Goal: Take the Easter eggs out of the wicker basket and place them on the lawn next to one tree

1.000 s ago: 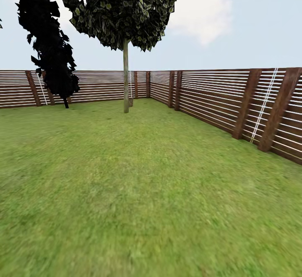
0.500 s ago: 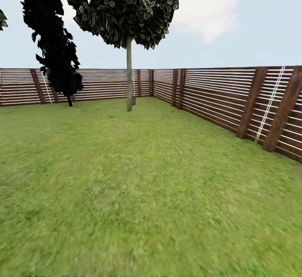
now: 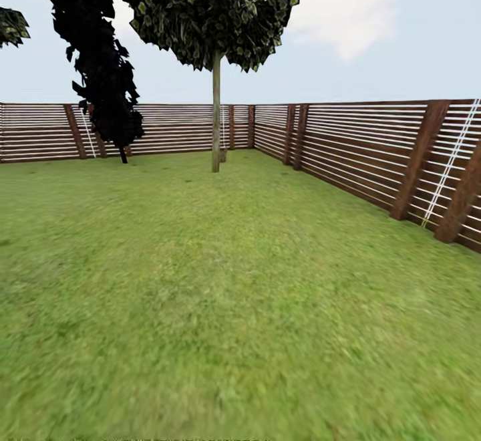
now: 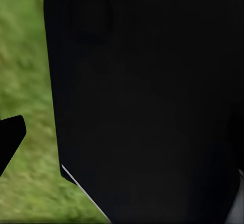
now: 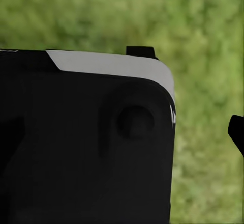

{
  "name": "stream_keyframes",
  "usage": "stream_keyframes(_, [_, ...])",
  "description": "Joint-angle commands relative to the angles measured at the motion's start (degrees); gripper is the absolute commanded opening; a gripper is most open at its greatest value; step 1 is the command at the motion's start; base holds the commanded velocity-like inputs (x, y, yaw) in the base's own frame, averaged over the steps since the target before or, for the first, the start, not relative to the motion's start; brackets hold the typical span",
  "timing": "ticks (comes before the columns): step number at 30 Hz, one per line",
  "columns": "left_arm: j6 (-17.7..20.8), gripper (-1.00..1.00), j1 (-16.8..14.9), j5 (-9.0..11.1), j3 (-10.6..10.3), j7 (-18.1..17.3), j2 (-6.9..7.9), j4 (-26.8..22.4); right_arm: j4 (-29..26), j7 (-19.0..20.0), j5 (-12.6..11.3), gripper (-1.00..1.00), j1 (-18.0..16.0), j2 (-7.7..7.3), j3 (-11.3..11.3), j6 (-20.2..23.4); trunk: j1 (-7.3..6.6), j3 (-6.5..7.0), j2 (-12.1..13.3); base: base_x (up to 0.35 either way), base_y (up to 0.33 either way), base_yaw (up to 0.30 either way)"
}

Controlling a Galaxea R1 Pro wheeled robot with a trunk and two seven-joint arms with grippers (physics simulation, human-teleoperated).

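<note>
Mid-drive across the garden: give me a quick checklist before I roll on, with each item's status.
1. Path ahead: the lawn lies open up to the thin-trunked tree: ok.
2. Clearance on the right: the fence runs alongside, apart from the path: ok.
3. Wicker basket located: not ok.
4. Thick pale-trunked target tree located: not ok; ahead stand the thin-trunked one and a dark tree.
5. Easter eggs in hand: cannot tell.
6. Fingers open or shut: cannot tell; dark robot body blocks the wrist views.
</note>
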Motion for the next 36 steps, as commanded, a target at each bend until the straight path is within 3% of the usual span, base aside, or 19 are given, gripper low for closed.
stream_keyframes(1, [-0.09,1.00,0.02,0.07,0.05,-0.05,0.00,-0.06,0.05,0.05,0.05,1.00,-0.03,-0.01,0.05,-0.19,0.00,-0.13,-0.03,0.000,0.000,0.121])
stream_keyframes(17, [-0.09,1.00,0.02,0.06,0.05,-0.05,0.00,-0.06,0.02,0.05,0.05,1.00,-0.03,-0.01,-0.03,-0.29,0.00,-1.51,-0.03,0.000,0.000,0.115])
stream_keyframes(36, [-0.04,1.00,0.02,0.06,0.05,-0.05,0.00,-0.06,0.05,0.11,0.05,1.00,-0.03,-0.03,-0.04,-0.29,0.00,-3.22,-0.03,0.000,0.000,0.007])
